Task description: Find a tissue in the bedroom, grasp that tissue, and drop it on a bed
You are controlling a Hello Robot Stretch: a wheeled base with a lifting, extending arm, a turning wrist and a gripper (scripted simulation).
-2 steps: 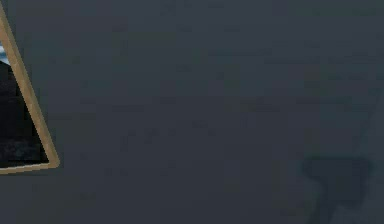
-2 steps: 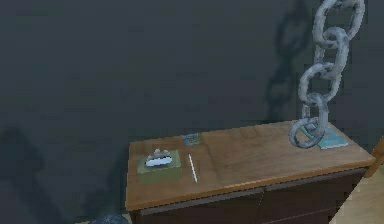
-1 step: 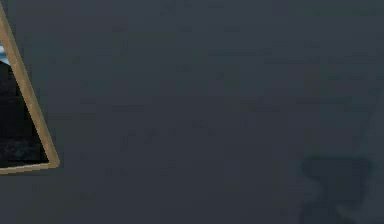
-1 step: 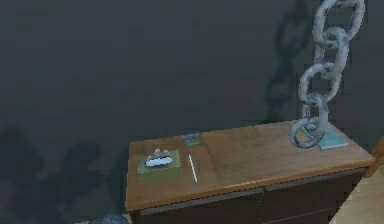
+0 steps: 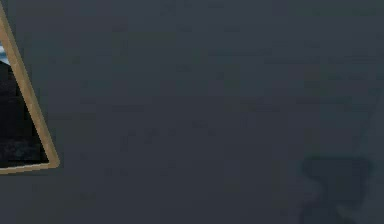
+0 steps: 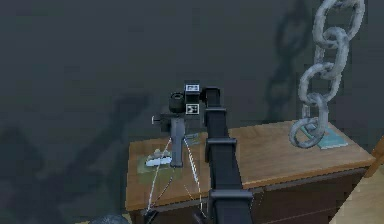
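Tool [image 6: 180, 150] at the table [image 6: 270, 150]; whether it holds anything cannot be told. Small pale object [image 6: 158, 156], possibly the tissue, lies just beside it. Risk: a misaligned approach could push it off the table's edge.

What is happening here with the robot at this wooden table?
The robot's arm reaches out over a wooden table. Its hand is at the left part of the tabletop, close to a small white thing that lies there. I cannot tell whether the hand holds anything. A big chain statue stands on the right part of the table. The forward view shows a framed picture on a dark wall.
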